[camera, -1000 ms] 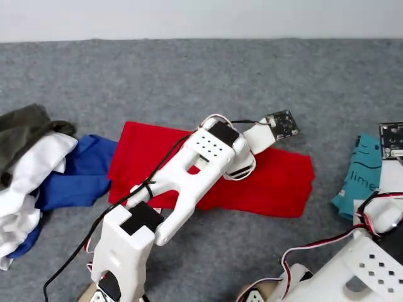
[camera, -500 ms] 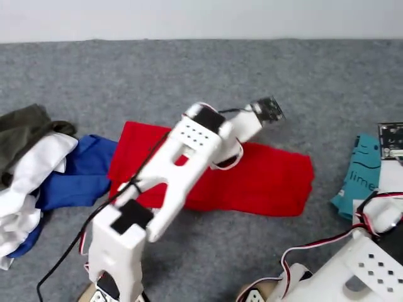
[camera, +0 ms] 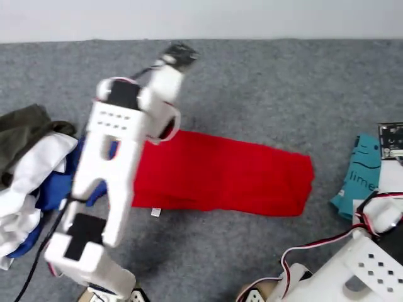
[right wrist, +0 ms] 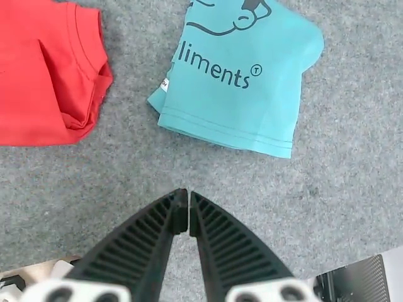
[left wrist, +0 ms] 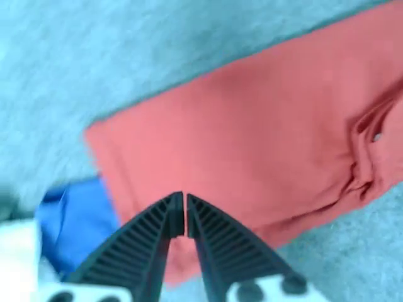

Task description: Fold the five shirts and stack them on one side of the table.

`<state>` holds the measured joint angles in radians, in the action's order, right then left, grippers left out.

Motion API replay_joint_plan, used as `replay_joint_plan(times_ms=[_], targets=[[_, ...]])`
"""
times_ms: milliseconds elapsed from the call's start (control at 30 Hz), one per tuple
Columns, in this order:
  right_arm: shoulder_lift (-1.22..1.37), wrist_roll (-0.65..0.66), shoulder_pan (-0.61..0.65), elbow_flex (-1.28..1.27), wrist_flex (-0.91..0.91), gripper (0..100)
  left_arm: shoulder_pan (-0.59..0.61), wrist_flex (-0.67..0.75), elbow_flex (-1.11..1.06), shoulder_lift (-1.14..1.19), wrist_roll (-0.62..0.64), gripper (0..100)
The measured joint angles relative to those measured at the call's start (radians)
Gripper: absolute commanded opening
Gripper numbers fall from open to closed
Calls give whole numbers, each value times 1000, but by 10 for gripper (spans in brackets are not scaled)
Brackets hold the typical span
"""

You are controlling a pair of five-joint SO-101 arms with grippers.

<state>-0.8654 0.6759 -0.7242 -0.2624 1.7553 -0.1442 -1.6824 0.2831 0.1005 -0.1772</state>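
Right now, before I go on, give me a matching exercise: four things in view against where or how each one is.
1. red shirt
2. teal shirt
3. white shirt
4. left pincer

A. crumpled in a heap
B. shut, hanging over a shirt
C. long folded strip in the middle
D. folded small, print showing

Pairs: 1-C, 2-D, 3-A, 4-B

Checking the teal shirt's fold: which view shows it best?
The right wrist view: most of the teal shirt shows there. In the high view an arm partly covers it; the left wrist view faces the red shirt.
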Motion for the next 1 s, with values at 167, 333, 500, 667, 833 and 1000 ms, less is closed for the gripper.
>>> replay_joint_plan(times_ms=[167, 333, 500, 667, 833, 1000], targets=[[0, 0, 0, 0, 0, 9, 86, -44, -15, -147, 6, 13], [0, 0, 0, 0, 0, 9, 112, -48, -143, -336, 8, 13], [0, 0, 0, 0, 0, 9, 163, 18, -354, -537, 8, 13], [0, 0, 0, 0, 0, 9, 172, 172, -643, -772, 8, 13], [0, 0, 0, 0, 0, 9, 180, 331, -931, -974, 9, 14], [0, 0, 0, 0, 0, 9, 212, 446, -1162, -1079, 11, 15]])
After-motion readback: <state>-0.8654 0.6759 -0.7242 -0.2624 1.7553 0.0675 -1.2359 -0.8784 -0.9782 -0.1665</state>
